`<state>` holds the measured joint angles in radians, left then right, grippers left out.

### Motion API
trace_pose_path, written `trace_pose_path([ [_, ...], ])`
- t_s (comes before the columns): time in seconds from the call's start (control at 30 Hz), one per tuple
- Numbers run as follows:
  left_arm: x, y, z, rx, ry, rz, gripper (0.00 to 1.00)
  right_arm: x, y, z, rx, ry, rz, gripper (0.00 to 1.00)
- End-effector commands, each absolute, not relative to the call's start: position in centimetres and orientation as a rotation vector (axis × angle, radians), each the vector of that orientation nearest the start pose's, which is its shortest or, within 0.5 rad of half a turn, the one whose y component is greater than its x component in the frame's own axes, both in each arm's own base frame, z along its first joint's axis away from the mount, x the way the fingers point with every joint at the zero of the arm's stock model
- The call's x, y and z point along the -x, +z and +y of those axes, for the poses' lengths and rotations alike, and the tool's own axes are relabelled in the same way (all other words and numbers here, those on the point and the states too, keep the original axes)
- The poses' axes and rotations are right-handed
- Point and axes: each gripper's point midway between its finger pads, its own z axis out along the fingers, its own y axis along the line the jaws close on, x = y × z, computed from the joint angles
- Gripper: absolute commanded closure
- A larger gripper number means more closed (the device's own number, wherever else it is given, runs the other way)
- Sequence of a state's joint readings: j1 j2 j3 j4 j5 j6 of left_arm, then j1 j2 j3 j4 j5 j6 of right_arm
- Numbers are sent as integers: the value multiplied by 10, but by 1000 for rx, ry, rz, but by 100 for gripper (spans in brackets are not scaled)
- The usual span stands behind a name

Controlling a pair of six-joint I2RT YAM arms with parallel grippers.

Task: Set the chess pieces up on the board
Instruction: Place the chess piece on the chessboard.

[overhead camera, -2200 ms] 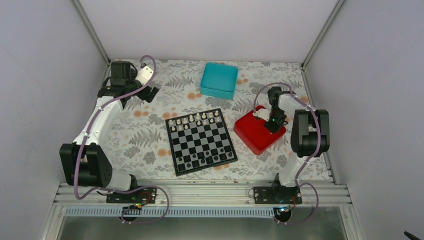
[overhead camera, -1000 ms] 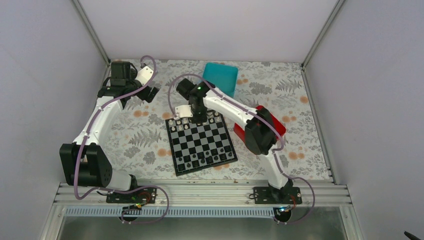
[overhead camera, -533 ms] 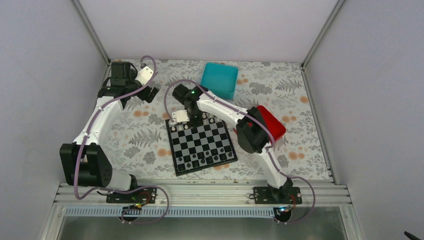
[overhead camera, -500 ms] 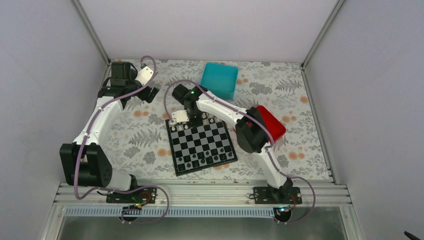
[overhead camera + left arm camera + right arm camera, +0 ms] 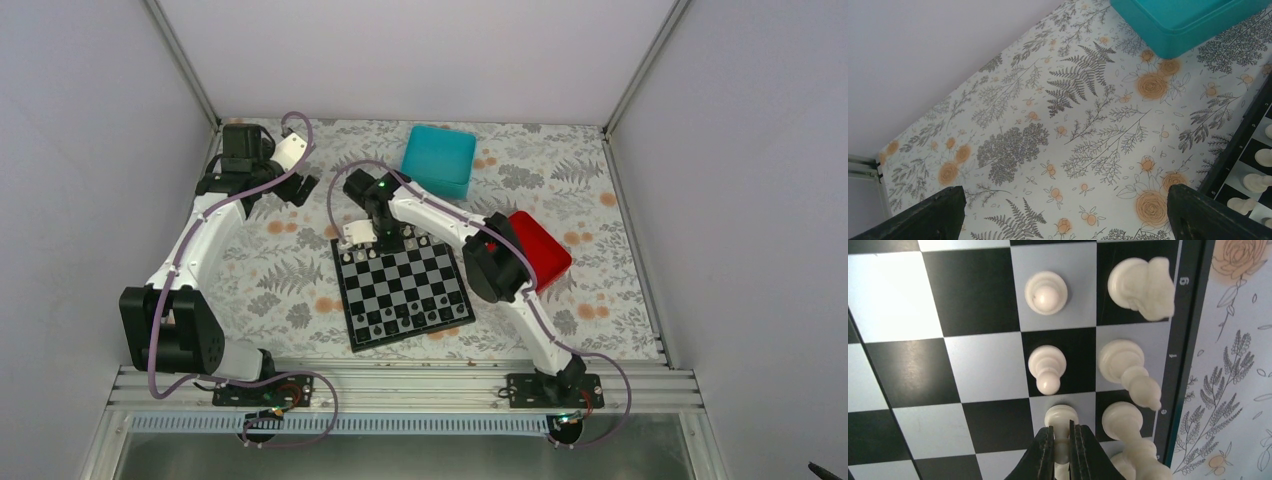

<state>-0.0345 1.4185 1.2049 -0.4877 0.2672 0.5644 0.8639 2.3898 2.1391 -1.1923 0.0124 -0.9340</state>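
The board (image 5: 405,290) lies mid-table, with white chess pieces (image 5: 400,243) along its far rows and dark ones along its near edge. My right gripper (image 5: 378,238) hangs over the far rows, shut on a white pawn (image 5: 1062,427) whose base meets a light square. My right gripper (image 5: 1062,450) has its jaws pinching the pawn's stem. Around it stand pawns (image 5: 1046,292), a knight (image 5: 1140,287) and a bishop (image 5: 1128,370). My left gripper (image 5: 300,188) is open and empty at the far left, off the board (image 5: 1243,145), its fingers (image 5: 923,217) wide apart.
A teal box (image 5: 439,160) sits behind the board, also visible as the teal box (image 5: 1178,20) in the left wrist view. A red tray (image 5: 540,250) lies right of the board, partly behind my right arm. The floral cloth (image 5: 290,260) covers the table, with walls on three sides.
My right arm swung from the red tray to the board's far rows with the pawn, then eased slightly left along them. The left arm has not moved.
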Motion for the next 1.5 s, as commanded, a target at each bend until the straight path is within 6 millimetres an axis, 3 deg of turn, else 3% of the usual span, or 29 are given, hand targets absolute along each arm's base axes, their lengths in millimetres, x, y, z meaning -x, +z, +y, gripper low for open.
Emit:
trace_pose_path([
  [0.0,-412,231,-62,-797,-37,2069,0,-332,51,370,2350,-38,1893,93],
  [1.3,-412,227,-61,-800,-34,2078,0,-323,55,379,2371,-8,1850,92],
  [1.47,-412,227,-62,-803,-37,2077,0,-323,53,378,2371,-10,1853,88],
])
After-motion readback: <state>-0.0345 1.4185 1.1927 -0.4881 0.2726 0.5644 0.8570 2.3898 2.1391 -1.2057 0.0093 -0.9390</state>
